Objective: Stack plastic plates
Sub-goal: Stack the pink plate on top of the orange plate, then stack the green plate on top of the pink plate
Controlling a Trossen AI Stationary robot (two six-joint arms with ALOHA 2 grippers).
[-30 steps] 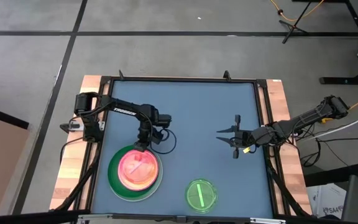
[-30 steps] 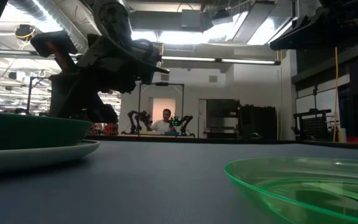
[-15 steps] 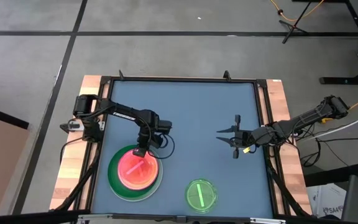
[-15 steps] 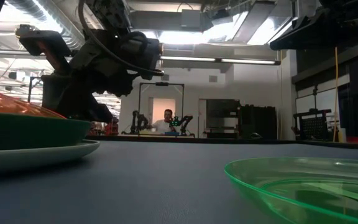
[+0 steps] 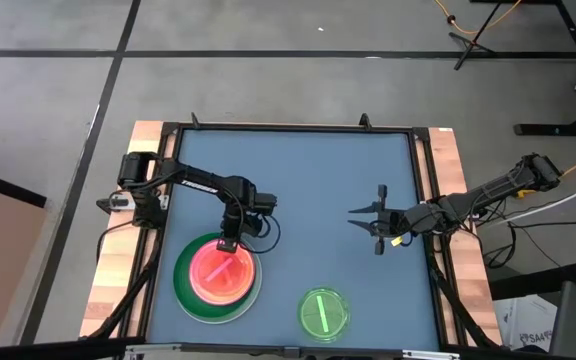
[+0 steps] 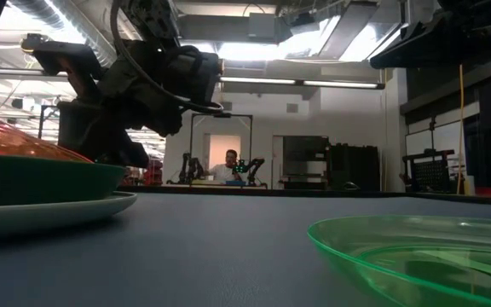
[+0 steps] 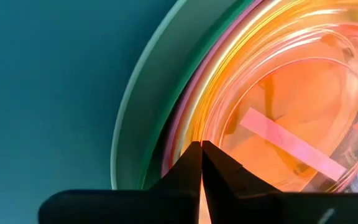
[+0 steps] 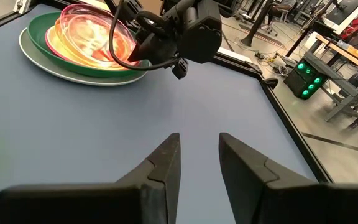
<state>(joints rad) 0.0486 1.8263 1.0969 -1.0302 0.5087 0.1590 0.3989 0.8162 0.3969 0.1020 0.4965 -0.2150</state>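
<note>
A stack sits at the table's near left: a large pale plate (image 5: 179, 291) at the bottom, a dark green plate (image 5: 189, 300) on it, pink and cream rims (image 7: 180, 109) inside that, and a small translucent orange plate (image 5: 220, 274) on top. My left gripper (image 5: 228, 243) is at the stack's far rim, shut on the orange plate. A small translucent green plate (image 5: 323, 312) lies flat near the table's near edge. My right gripper (image 5: 356, 218) hovers open over the table's right half, away from every plate. My left gripper (image 7: 201, 158) pinches the orange plate's far rim (image 7: 211, 134) between its two fingers, coming down from above and from the far side. The plate sits tilted in the stack, its held rim (image 6: 7, 136) raised above the dark green plate (image 6: 41, 179).
Bare blue table lies between the stack and my right gripper (image 8: 199, 140). A black frame and wooden side strips (image 5: 448, 170) border the table. A person and other equipment (image 6: 228, 162) are far behind the table.
My left gripper has moved a little toward the table's near edge over the stack's far rim. In the low view the orange plate's rim, not seen a second ago, now stands tilted above the green plate. The last half second shows no further motion.
</note>
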